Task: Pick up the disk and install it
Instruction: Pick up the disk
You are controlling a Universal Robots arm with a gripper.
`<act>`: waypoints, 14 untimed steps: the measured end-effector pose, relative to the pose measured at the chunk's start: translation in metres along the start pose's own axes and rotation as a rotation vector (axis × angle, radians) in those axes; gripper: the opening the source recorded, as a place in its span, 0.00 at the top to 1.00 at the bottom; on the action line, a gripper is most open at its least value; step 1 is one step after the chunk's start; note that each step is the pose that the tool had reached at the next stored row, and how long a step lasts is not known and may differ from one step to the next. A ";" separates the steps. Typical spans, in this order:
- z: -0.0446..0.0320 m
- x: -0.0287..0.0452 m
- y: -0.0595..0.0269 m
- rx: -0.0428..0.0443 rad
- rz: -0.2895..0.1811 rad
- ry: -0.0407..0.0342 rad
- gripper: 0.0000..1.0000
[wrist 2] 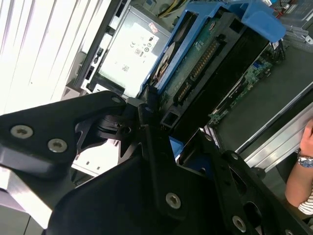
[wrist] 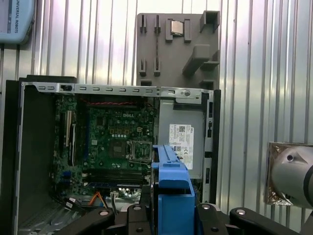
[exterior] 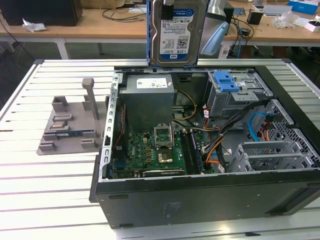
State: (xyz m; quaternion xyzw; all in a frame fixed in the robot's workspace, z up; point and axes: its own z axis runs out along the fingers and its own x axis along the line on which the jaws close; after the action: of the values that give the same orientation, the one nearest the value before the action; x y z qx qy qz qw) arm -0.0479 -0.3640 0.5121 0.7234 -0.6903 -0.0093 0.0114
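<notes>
The disk point(exterior: 177, 32), a silver hard drive with a blue-and-white label and a blue frame along its edges, hangs upright in the air above the back of the open computer case point(exterior: 200, 195). In the second wrist view my gripper point(wrist 2: 164, 120) is shut on the end of the disk point(wrist 2: 195, 58), black fingers point(wrist 2: 142, 110) pressing its blue frame. In the first wrist view the disk's blue edge point(wrist: 171, 181) stands between the gripper's point(wrist: 171, 213) two arms, over the case interior. The grey drive cage point(exterior: 240, 97) with a blue latch point(exterior: 225, 80) sits below, toward the exterior view's right.
Inside the case lie a grey power-supply box point(exterior: 148, 97), the green motherboard point(exterior: 155, 150) and loose cables point(exterior: 260, 127). A grey fixture block point(exterior: 70, 125) stands on the slatted white table point(exterior: 45, 180) at the exterior view's left. A person's hand point(wrist 2: 302, 176) is near the case.
</notes>
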 end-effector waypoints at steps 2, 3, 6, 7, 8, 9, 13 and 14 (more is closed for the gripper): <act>0.0004 0.0003 -0.0007 0.0000 0.000 0.0000 0.63; 0.0005 0.0004 -0.0013 0.0000 0.000 0.0001 0.63; 0.0012 0.0012 -0.0025 0.0000 0.000 0.0000 0.63; 0.0014 0.0014 -0.0028 0.0000 0.000 0.0000 0.63; 0.0015 0.0016 -0.0030 0.0000 0.000 0.0000 0.63; 0.0017 0.0020 -0.0036 0.0000 0.000 0.0000 0.63; 0.0024 0.0029 -0.0049 0.0000 0.000 0.0001 0.63; 0.0025 0.0031 -0.0052 0.0000 0.000 0.0000 0.63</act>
State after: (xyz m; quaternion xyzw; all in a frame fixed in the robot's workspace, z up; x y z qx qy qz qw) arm -0.0427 -0.3668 0.5095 0.7234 -0.6903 -0.0093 0.0114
